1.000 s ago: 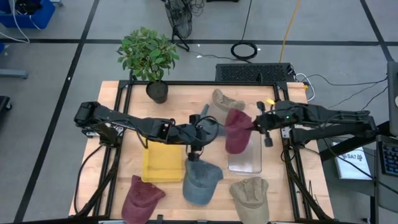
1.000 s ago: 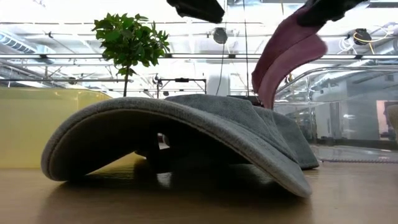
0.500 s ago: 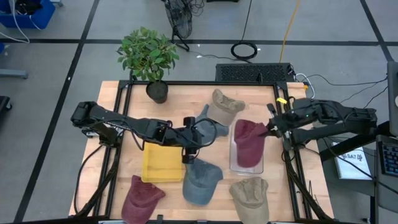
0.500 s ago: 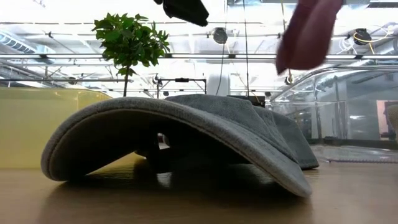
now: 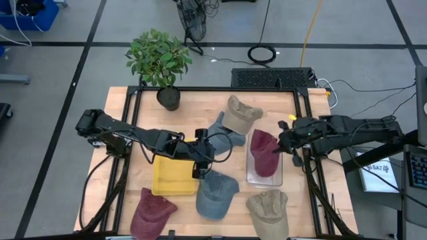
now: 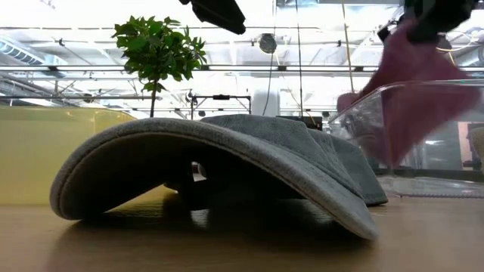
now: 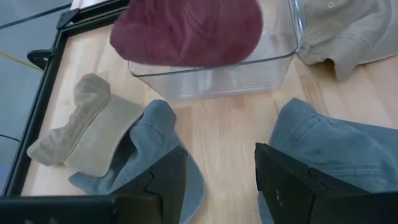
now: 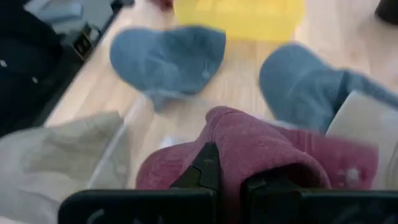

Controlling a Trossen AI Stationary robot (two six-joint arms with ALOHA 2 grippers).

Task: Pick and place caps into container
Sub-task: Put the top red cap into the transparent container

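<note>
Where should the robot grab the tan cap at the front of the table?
Probably by the tan cap's soft crown, coming straight down from above. It lies flat on the table beside the blue-grey cap, so the bunched fabric on top gives a pincer more to pinch than the brim.

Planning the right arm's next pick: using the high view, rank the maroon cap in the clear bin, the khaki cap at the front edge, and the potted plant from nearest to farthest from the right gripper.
1. The maroon fabric cap in the clear plastic bin: held by the right gripper.
2. The khaki tan cap at the table's front edge: farther, toward the front.
3. The leafy green potted plant: farthest, at the far-left corner.
</note>
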